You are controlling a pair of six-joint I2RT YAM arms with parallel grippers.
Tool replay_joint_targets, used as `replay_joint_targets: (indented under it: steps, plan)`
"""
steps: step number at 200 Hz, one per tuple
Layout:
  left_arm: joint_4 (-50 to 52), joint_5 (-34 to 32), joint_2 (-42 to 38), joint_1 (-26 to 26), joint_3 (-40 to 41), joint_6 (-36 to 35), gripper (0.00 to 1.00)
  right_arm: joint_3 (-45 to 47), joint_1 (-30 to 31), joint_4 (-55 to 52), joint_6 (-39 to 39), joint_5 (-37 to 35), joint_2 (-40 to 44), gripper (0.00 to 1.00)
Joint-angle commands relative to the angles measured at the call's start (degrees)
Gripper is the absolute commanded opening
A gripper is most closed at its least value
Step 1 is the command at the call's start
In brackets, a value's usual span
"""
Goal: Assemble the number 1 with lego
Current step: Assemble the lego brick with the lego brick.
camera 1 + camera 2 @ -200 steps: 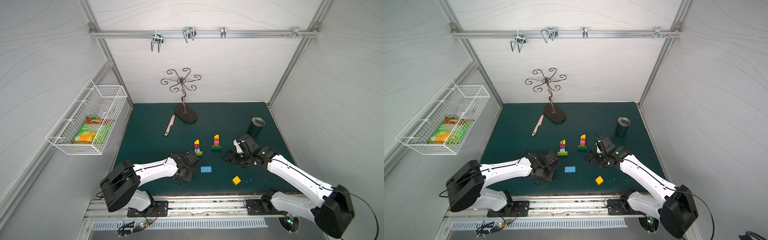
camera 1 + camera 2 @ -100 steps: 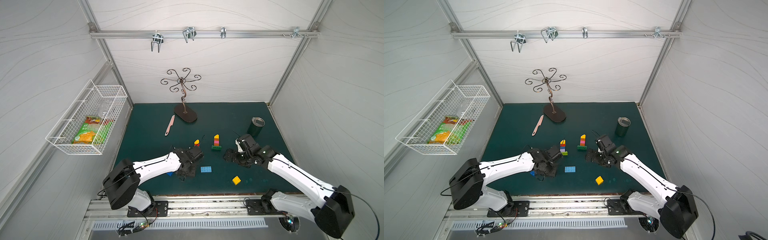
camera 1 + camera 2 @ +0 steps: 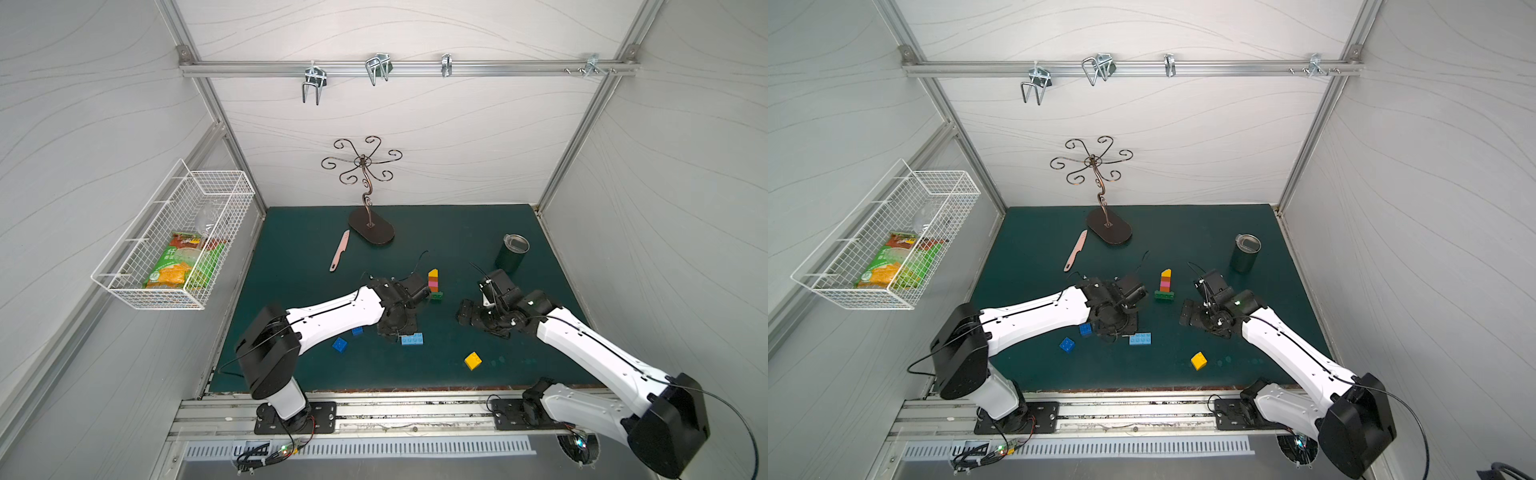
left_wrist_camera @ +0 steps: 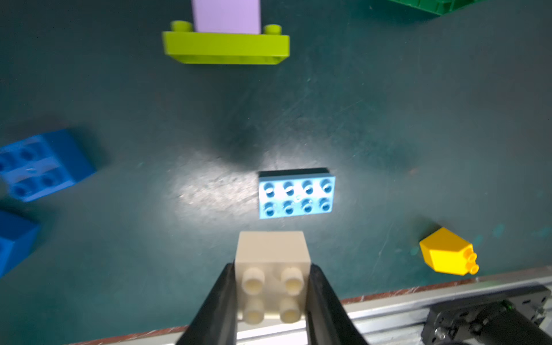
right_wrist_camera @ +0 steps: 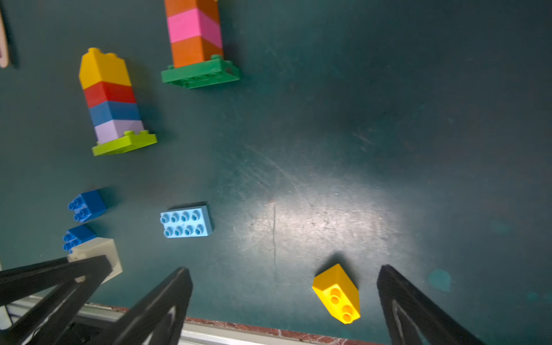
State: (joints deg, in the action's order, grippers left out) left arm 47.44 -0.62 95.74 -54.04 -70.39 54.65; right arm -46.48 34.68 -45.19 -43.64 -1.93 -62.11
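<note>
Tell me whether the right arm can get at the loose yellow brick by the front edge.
Probably yes: the right tool is open and the yellow brick lies alone on the mat close in front of it, nothing between.

Mat [image 3: 457, 232]: dark teal, scuffed pale in spots. Light-blue brick [image 4: 296, 195] is the reference. Near it: white brick [image 4: 272, 260], really off-white; blue brick [image 5: 88, 205] and second blue brick [image 5: 78, 236], both saturated blue; sloped brick [image 5: 337, 292], yellow. Beyond it: lime-based tower [image 5: 112, 104], banded lime, lilac, blue, red, yellow; green-based tower [image 5: 195, 35], green, orange, pink, orange, yellow cap. Knife [image 3: 340, 250] pink. Tumbler [image 3: 512, 257] dark green, silver lid. Stand [image 3: 371, 230] bronze-brown. Basket [image 3: 224, 195] white wire; packet [image 3: 183, 266] green and orange.
</note>
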Motion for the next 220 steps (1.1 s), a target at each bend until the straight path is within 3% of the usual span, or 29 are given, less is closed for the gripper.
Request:
replay_joint_targets:
  steps: [1, 100, 220]
  plan:
    - [-1.69, -1.01, 3.15, -1.2, -4.23, 1.95, 0.0, 1.24, -1.44, -3.34, 0.57, -1.34, 2.85, 0.99]
    - [-2.59, -2.31, 12.08, -1.95, -7.67, 1.29, 0.0, 2.02, -4.45, -4.4, 2.95, 0.46, 6.43, 0.99]
    - [-3.03, -0.25, 12.54, -2.87, -4.43, 2.3, 0.0, 2.19, -5.37, -3.66, 3.87, 1.43, 5.52, 0.99]
